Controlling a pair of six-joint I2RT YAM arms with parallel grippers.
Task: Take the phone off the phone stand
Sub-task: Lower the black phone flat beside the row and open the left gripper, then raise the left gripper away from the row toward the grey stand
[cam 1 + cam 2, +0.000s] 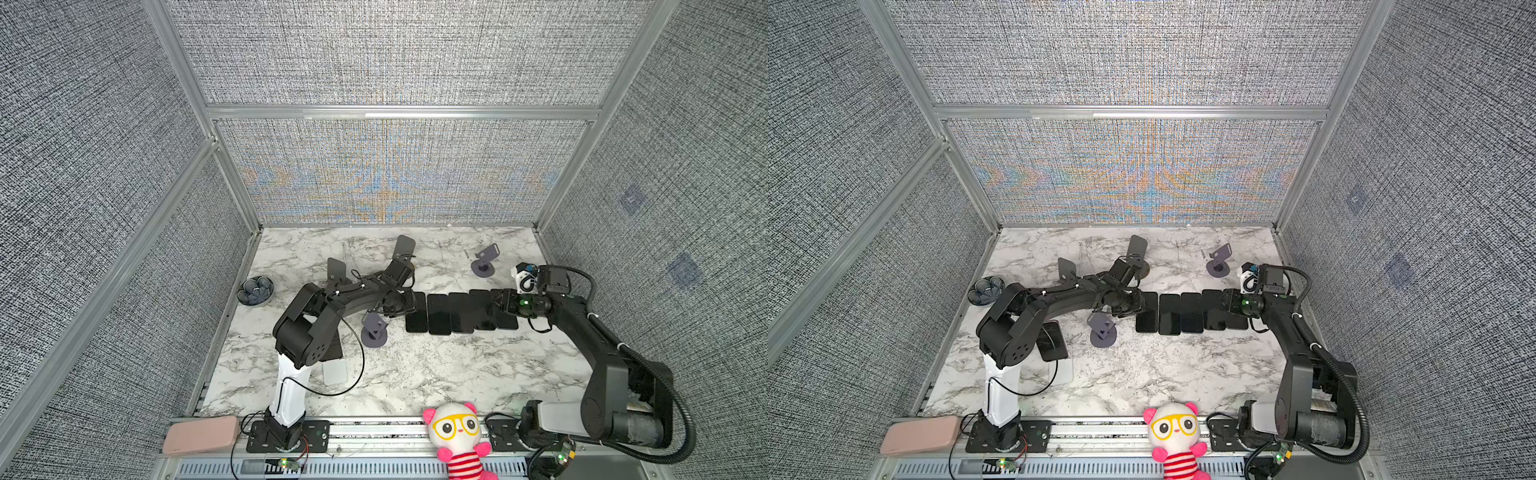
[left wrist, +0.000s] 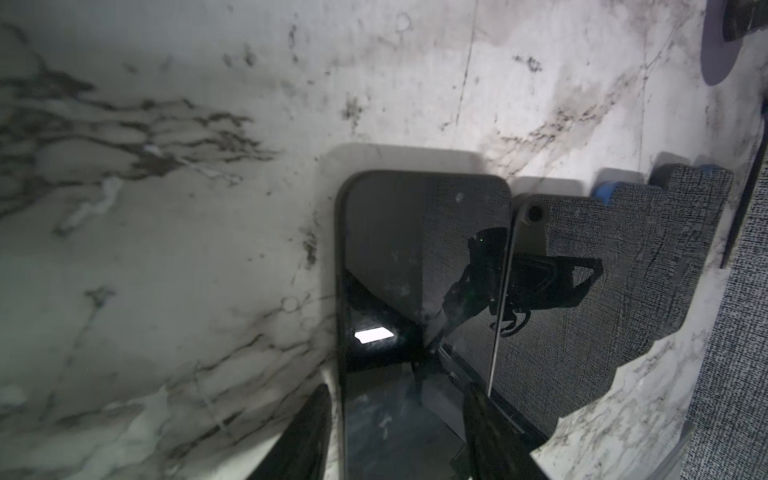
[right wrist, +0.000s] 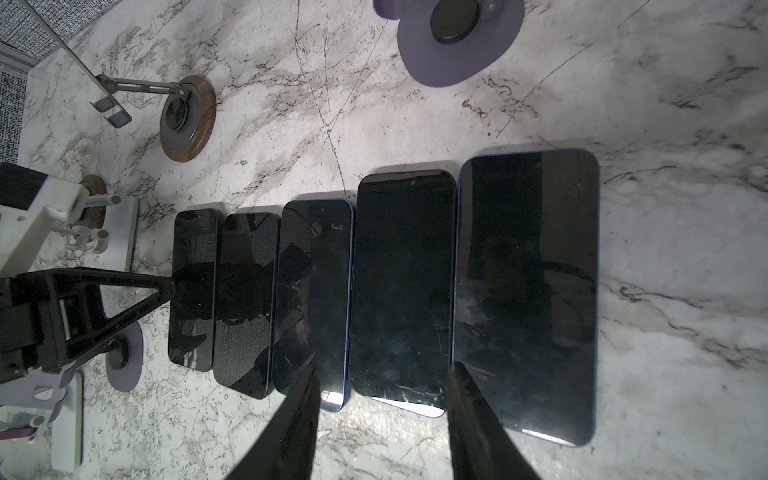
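Observation:
Five dark phones lie flat in a row on the marble table (image 1: 415, 374). The leftmost phone (image 1: 417, 316) (image 2: 415, 249) lies between the spread fingers of my left gripper (image 1: 410, 302) (image 2: 397, 388). That gripper is open, and a strip of table shows between one finger (image 2: 307, 432) and the phone's edge. An empty purple phone stand (image 1: 374, 330) is just in front of it. My right gripper (image 1: 502, 306) (image 3: 382, 370) hovers open over the row's right end, with its fingers either side of the second phone from that end (image 3: 403, 282). Another dark phone (image 1: 1052, 340) rests on a white stand (image 1: 1061, 372) under the left arm.
A second empty purple stand (image 1: 484, 264) is at the back right. Two dark stands on wooden bases (image 1: 403, 253) (image 1: 336, 270) are behind the left arm. A dark bowl (image 1: 254, 291) sits at the table's left edge. A pink case (image 1: 201, 434) and a plush toy (image 1: 457, 436) lie on the front rail.

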